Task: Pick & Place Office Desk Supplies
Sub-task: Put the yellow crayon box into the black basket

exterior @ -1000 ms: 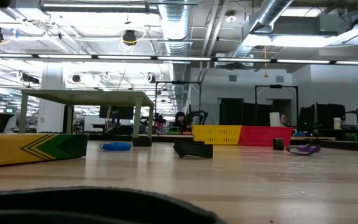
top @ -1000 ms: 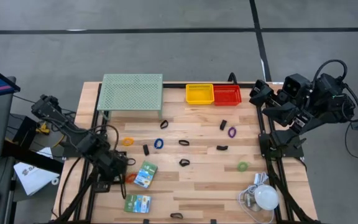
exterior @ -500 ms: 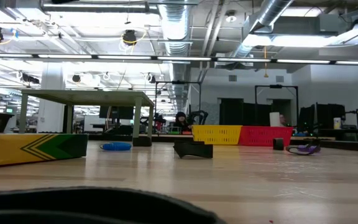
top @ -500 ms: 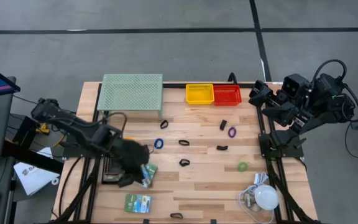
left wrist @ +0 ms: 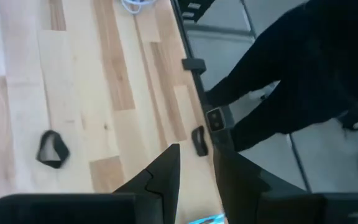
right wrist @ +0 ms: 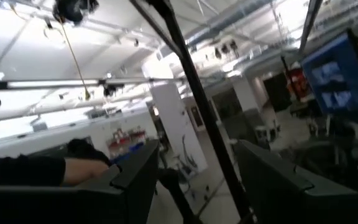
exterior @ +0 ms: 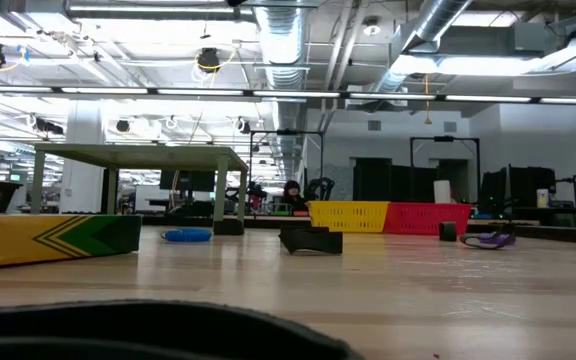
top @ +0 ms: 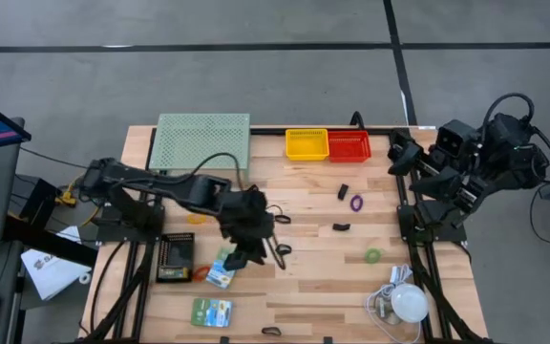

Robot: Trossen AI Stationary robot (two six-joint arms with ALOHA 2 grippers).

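Left gripper over table middle, fingers apart, holding nothing.

Just beside it: flat green card-backed pack, black clip.

Farther: second green pack, blue ring, purple ring, green ring all loose on pale wooden table.

Beyond: yellow plastic bin and red plastic bin look empty; judged barely begun.

Right gripper moving high above right table edge, fingers parted, empty.

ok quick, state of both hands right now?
Left hand: over the table's middle, fingers open, holding nothing visible.
Right hand: moving high above the table's right edge, fingers open, empty.
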